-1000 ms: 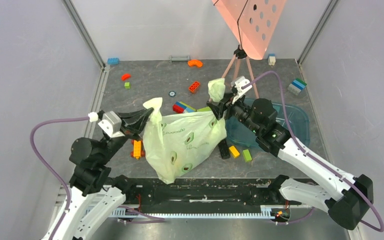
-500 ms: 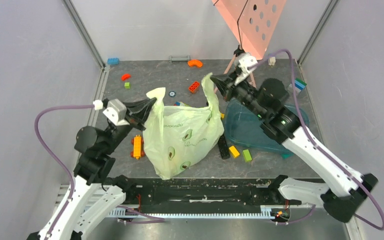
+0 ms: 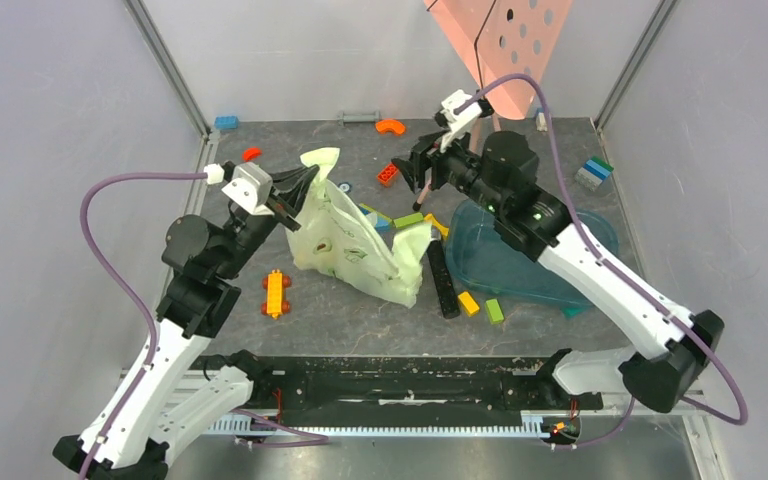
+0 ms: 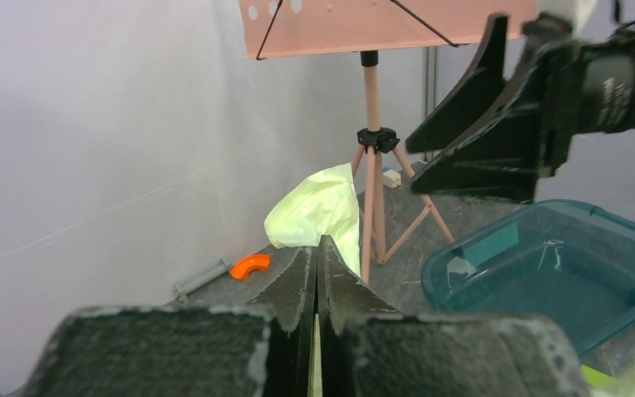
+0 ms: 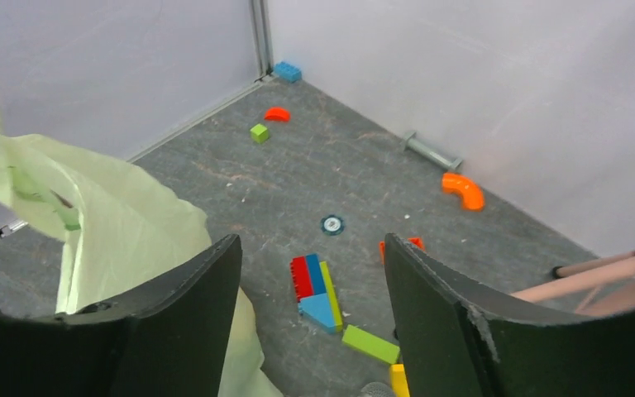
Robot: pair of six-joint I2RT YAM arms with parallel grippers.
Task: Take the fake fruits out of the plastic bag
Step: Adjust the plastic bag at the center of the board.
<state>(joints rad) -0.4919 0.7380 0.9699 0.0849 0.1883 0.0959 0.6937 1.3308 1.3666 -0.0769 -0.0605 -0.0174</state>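
The left gripper [image 3: 302, 184] clamps the far-left corner of the plastic bag [image 3: 360, 240], fingers together, the bag slumped mid-table. The right gripper [image 3: 412, 172] hangs near its far-right side, fingers apart, empty.

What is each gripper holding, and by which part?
The left gripper is shut on an upper corner of the translucent pale-green plastic bag; the right gripper is open, holding nothing.
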